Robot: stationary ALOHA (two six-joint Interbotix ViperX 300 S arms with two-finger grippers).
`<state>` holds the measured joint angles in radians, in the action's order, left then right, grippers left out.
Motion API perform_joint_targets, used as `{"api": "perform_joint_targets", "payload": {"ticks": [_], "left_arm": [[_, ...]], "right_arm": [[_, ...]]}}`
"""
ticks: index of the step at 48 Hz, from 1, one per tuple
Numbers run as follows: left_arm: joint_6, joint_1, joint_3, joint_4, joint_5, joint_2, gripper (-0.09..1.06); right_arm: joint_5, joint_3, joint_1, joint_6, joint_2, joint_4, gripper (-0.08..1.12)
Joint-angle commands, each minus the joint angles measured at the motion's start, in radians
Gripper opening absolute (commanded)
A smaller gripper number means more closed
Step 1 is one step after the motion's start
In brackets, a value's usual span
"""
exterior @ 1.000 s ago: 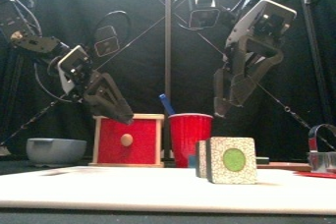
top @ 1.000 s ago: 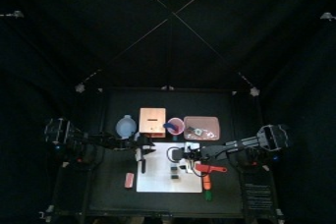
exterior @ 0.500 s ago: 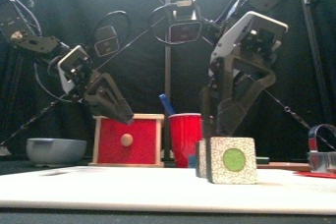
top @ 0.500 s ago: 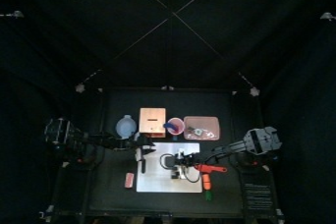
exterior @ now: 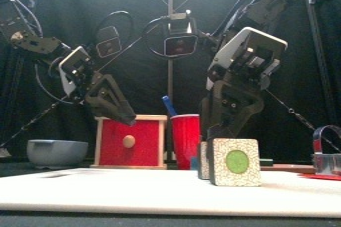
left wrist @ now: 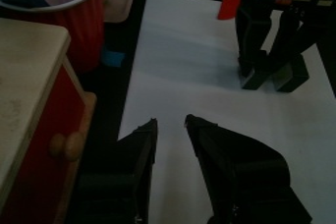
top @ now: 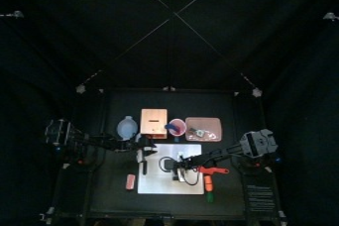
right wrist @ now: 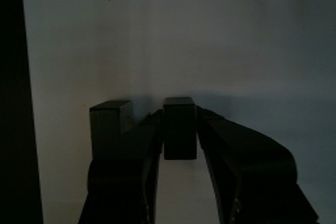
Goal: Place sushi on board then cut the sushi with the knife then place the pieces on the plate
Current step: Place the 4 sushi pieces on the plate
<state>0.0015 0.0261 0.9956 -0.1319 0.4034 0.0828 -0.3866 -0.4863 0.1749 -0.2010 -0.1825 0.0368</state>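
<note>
Red cup (exterior: pixel 192 136), at the board's (exterior: pixel 134 196) 12 o'clock: blue knife (exterior: pixel 168 105) inside.
Sushi roll's (exterior: pixel 236 161) axis runs 6–12; I cannot tell right gripper's (right wrist: pixel 180 120) grasp; left gripper (left wrist: pixel 171 122) released.

Looks like a robotics lab test booth: black curtains (top: pixel 79 42) hung behind the right claw (exterior: pixel 217 141), a small black tabletop (top: pixel 106 200) beneath it, toy wooden box (exterior: pixel 131 141) and red cup (exterior: pixel 186 136) beyond.
</note>
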Motion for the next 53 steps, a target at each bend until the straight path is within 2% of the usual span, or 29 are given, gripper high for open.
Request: {"api": "perform_joint_targets", "payload": {"ticks": [1,14,29,42,53], "left_arm": [[0.002,0.002,-0.014,0.000,0.005,0.005,0.72],[0.003,0.002,-0.014,0.000,0.005,0.005,0.72],[0.003,0.002,-0.017,0.002,0.005,0.005,0.72],[0.003,0.011,-0.018,0.002,0.005,0.005,0.72],[0.003,0.015,-0.017,0.000,0.005,0.005,0.72]], "right_arm": [[-0.014,-0.006,-0.009,0.000,0.078,-0.006,0.65],[-0.144,-0.133,-0.143,0.000,0.296,0.006,0.65],[-0.213,-0.265,-0.430,0.000,0.482,0.075,0.65],[-0.202,-0.299,-0.655,0.003,0.453,0.158,0.65],[-0.107,-0.330,-0.749,0.015,0.354,0.167,0.65]]}}
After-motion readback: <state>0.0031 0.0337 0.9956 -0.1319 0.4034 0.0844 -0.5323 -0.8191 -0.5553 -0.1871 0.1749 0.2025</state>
